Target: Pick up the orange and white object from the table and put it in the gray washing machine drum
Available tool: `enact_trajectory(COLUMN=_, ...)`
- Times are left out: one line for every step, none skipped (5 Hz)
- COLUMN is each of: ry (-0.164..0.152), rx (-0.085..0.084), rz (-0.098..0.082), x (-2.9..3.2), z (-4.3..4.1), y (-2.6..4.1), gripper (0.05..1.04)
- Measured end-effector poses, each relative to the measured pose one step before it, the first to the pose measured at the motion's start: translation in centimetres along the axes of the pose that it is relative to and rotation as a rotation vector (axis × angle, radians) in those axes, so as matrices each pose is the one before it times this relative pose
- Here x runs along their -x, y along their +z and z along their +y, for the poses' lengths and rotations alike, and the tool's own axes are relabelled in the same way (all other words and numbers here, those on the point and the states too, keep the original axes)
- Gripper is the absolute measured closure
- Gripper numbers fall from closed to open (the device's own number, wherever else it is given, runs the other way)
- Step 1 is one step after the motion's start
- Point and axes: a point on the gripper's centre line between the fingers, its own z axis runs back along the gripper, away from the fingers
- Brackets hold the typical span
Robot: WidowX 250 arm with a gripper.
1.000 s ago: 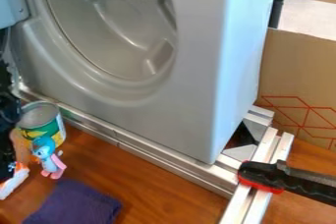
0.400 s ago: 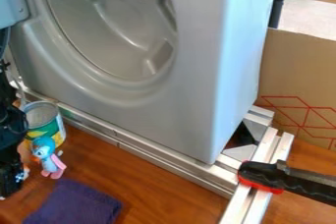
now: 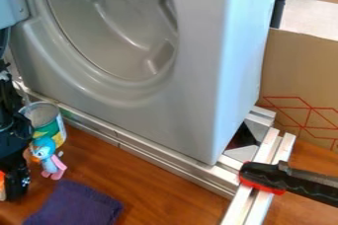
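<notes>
The black gripper (image 3: 16,179) hangs low at the left edge, partly cut off by it. An orange and white item (image 3: 2,187) shows at that edge beside it, mostly hidden; whether it is held I cannot tell. Just right of the gripper stands a small blue figure with pink parts (image 3: 45,154). Behind the figure is an open can with a green and yellow label (image 3: 49,129), its left side partly covered by the arm. A folded purple cloth (image 3: 76,205) lies at the front left on the wooden table.
A large grey washer-like front (image 3: 191,115) rises behind metal rails (image 3: 158,156). A black and red clamp (image 3: 267,177) grips the rails at the right. Cardboard (image 3: 300,71) stands behind on the right.
The arm has come further into view from the left and now covers much of the orange and white item. Figure, can and cloth have stayed put.
</notes>
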Motion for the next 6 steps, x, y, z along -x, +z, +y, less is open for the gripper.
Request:
enact_trajectory(ry=0.0608, rx=0.0344, rz=-0.0349, x=0.637, z=0.279, y=0.471, gripper=0.397)
enact_trajectory(ry=0.1495, rx=-0.1201, rz=0.0400, x=1.770, z=1.463, y=3.244, gripper=0.478)
enact_trajectory(ry=0.0727, rx=-0.0397, rz=-0.0432, x=0.427, z=1.120, y=4.315, gripper=0.478)
enact_trajectory(ry=0.0127, rx=0.0483, rz=-0.0780, x=-2.365, z=0.238, y=3.856, gripper=0.478)
enact_trajectory(ry=-0.0656, rx=0.0760, rz=-0.1334, x=-3.817, z=-1.172, y=3.235, gripper=0.478)
enact_trajectory(ry=-0.0293, rx=0.0732, rz=-0.0100, x=-3.596, z=-1.785, y=-0.104, gripper=0.478)
